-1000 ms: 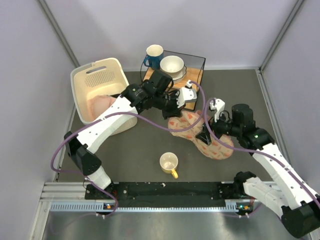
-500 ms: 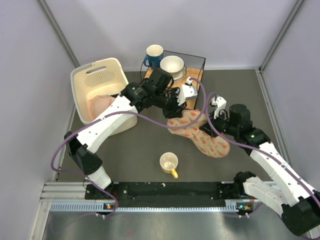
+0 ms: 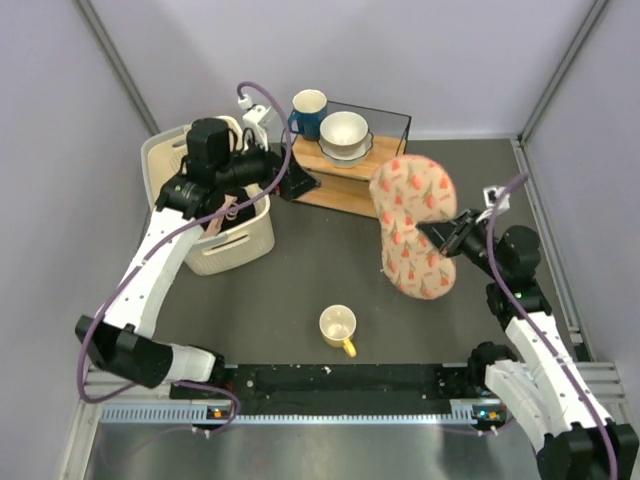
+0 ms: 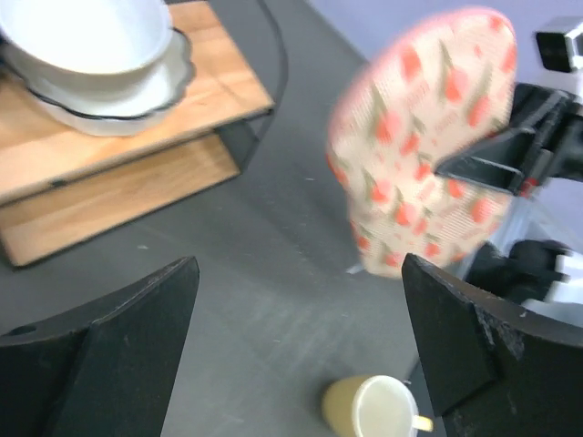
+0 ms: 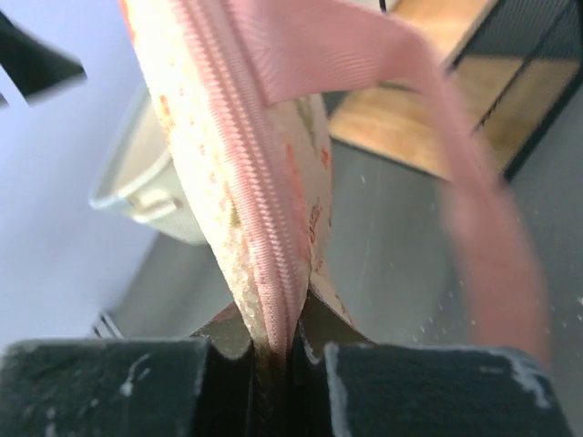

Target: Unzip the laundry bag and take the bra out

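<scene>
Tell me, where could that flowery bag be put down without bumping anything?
The widest bare patch of table lies between the white basket, the wooden shelf and the yellow mug. A smaller strip lies right of the shelf, behind the bag in the right pincer. The back left is crowded: basket, shelf, blue mug.

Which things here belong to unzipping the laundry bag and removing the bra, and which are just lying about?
Job: laundry bag, pinched by the right gripper; left gripper, open; bra not clearly seen.
Lying about: yellow mug, blue mug, white bowl, wooden shelf, white basket.
</scene>
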Robot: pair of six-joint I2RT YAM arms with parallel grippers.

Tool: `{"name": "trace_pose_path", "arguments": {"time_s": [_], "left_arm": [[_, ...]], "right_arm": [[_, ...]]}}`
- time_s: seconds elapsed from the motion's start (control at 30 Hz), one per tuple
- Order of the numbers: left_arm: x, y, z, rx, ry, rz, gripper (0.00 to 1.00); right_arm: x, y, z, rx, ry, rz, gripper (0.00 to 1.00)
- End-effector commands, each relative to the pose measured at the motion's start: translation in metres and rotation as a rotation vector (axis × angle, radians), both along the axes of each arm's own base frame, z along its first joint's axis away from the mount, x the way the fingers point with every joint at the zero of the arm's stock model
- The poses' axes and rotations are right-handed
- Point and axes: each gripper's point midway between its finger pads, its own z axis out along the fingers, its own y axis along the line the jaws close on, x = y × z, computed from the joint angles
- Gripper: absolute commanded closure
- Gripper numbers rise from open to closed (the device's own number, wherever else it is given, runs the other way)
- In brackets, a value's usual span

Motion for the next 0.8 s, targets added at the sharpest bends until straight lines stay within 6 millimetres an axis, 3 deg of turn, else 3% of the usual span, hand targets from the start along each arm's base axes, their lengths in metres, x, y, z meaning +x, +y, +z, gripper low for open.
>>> {"name": "trace_pose_path", "arguments": {"time_s": [0.0, 0.03, 0.07, 0.27, 0.5, 0.77], "left_arm": [[-0.04, -0.024, 0.046, -0.231, -0.058, -0.155, 0.01], [-0.043, -0.025, 0.04, -0.238, -0.034, -0.173, 0.01], [-0.044, -0.027, 0.021, -0.244, 0.028, -0.175, 0.01], [-0.053, -0.043, -0.015, -0.258, 0.131, -0.217, 0.01], [-0.068, -0.074, -0.027, -0.307, 0.183, -0.306, 0.03], [-0.081, -0.111, -0.034, -0.41, 0.238, -0.385, 0.01]], "right_arm": [[-0.011, -0.011, 0.099, 0.293, -0.283, -0.051, 1.0], [-0.014, -0.012, 0.108, 0.343, -0.303, -0.048, 1.0], [-0.015, -0.013, 0.113, 0.369, -0.312, -0.053, 1.0], [-0.032, -0.028, 0.147, 0.575, -0.43, -0.082, 1.0], [-0.04, -0.041, 0.166, 0.68, -0.481, -0.115, 1.0], [-0.041, -0.043, 0.166, 0.724, -0.466, -0.114, 1.0]]}}
